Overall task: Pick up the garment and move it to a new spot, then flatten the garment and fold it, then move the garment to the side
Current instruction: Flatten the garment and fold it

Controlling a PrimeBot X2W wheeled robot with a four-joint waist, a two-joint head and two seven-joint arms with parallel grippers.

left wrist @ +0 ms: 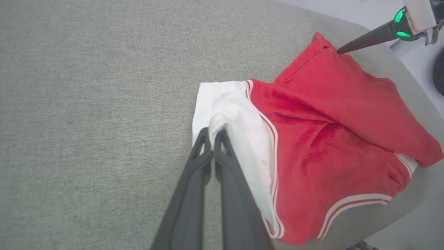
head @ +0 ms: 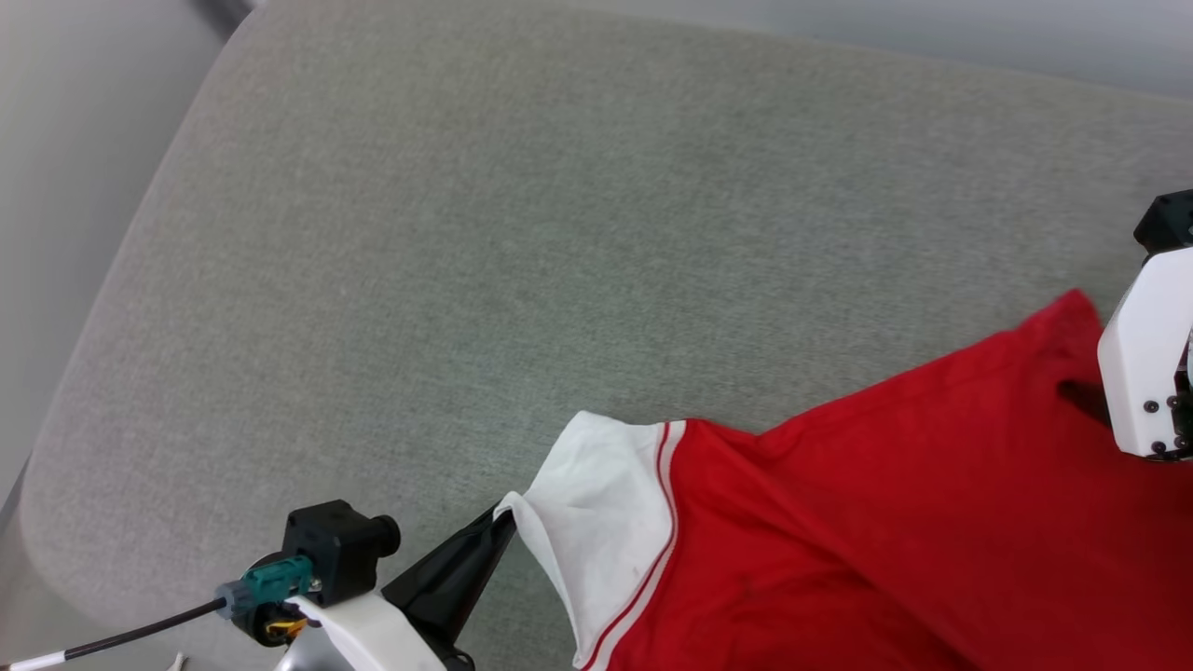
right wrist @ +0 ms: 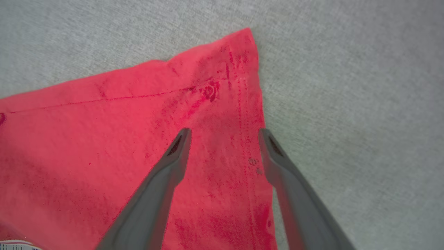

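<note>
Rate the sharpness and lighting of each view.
Head view: even, soft light, the garment crisp, no glare. Left wrist view: sharp, but the red oversaturated and blotchy beside the left gripper. Right wrist view: softer, the right gripper slightly blurred.

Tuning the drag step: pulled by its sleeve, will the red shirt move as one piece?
Probably floppy: the garment lies creased and folded over itself. Likely trails behind the left gripper, which pinches just the white sleeve. The woven grey cushion may add drag.

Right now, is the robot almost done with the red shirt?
Not nearly. The shirt lies on the grey cushion, rumpled. The left gripper pinches its white sleeve; the right gripper hangs open over a red corner. Flattening, folding and moving aside remain.
</note>
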